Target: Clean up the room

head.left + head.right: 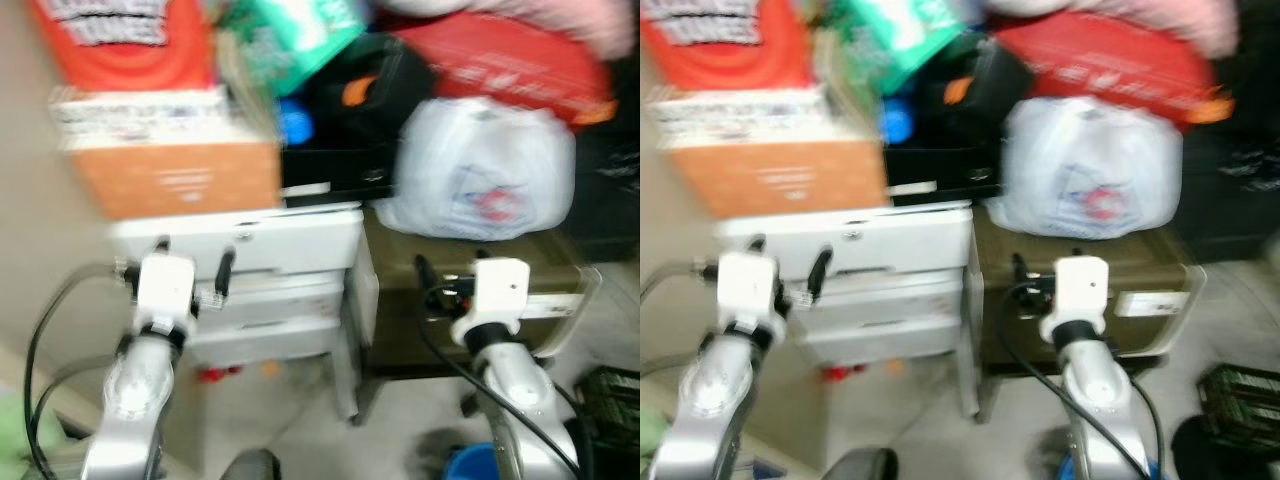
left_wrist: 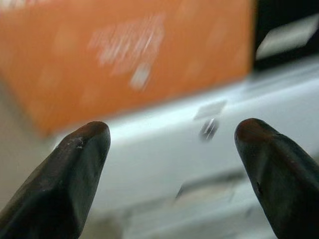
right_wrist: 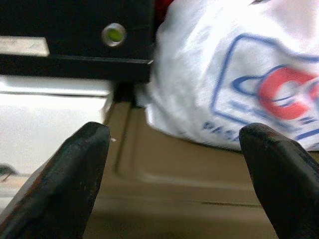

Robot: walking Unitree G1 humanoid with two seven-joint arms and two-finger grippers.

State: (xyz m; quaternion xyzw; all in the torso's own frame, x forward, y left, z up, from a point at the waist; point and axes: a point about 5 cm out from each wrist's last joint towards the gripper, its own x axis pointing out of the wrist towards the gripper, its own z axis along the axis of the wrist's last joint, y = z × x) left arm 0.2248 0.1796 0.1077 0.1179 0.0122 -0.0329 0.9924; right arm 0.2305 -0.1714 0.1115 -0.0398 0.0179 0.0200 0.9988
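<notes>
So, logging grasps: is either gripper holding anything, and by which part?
Nothing is held. The left gripper and right gripper are both open with empty gaps between their fingers.

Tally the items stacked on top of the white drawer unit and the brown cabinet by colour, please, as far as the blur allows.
Orange: 1, the orange cardboard box
Red: 2, the red printed box and the red flat bag
White: 1, the white plastic carrier bag
Green: 1, the green packet
Black: 1, the black case
Blue: 1, the blue item
Pink: 1, the pink item
Total: 8; the blur may hide others.
</notes>
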